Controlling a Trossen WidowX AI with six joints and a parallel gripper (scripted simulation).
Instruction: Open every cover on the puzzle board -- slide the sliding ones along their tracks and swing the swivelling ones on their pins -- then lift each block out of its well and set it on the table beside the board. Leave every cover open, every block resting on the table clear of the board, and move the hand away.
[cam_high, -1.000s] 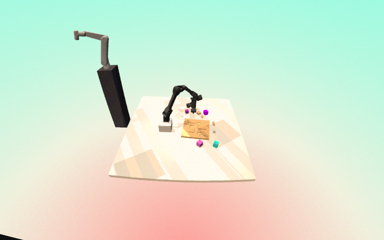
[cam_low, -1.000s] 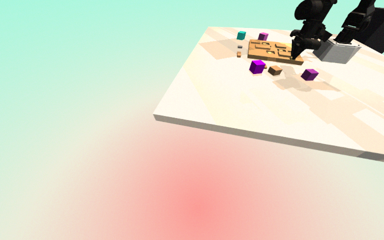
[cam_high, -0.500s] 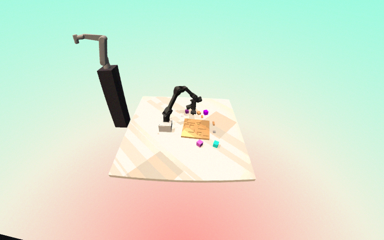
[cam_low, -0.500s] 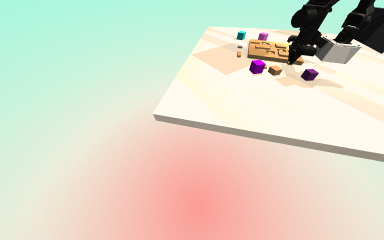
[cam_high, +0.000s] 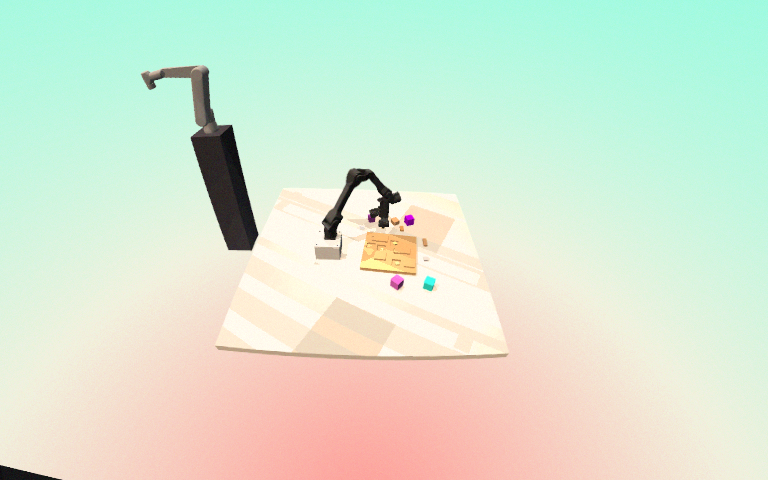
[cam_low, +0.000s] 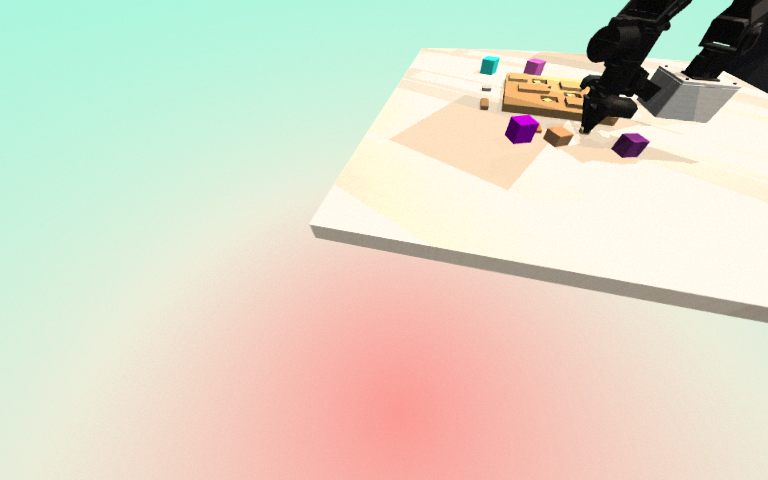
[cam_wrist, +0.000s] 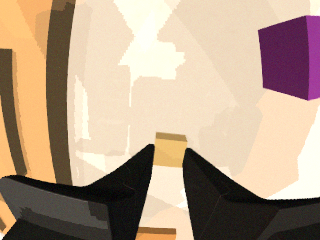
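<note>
A tan block (cam_wrist: 170, 150) is gripped by the tool (cam_high: 383, 225) (cam_low: 584, 131) (cam_wrist: 168, 151), apparently just above the desk (cam_high: 362, 322) (cam_low: 538, 226) (cam_wrist: 150, 110), beside the puzzle board (cam_high: 376, 266) (cam_low: 538, 107) (cam_wrist: 32, 90).

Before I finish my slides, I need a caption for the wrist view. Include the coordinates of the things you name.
Gripper (cam_high: 383, 225) (cam_low: 584, 131) (cam_wrist: 168, 151) pinching a tan block (cam_wrist: 170, 151) beside the puzzle board (cam_high: 388, 268) (cam_low: 543, 108) (cam_wrist: 30, 30).
</note>
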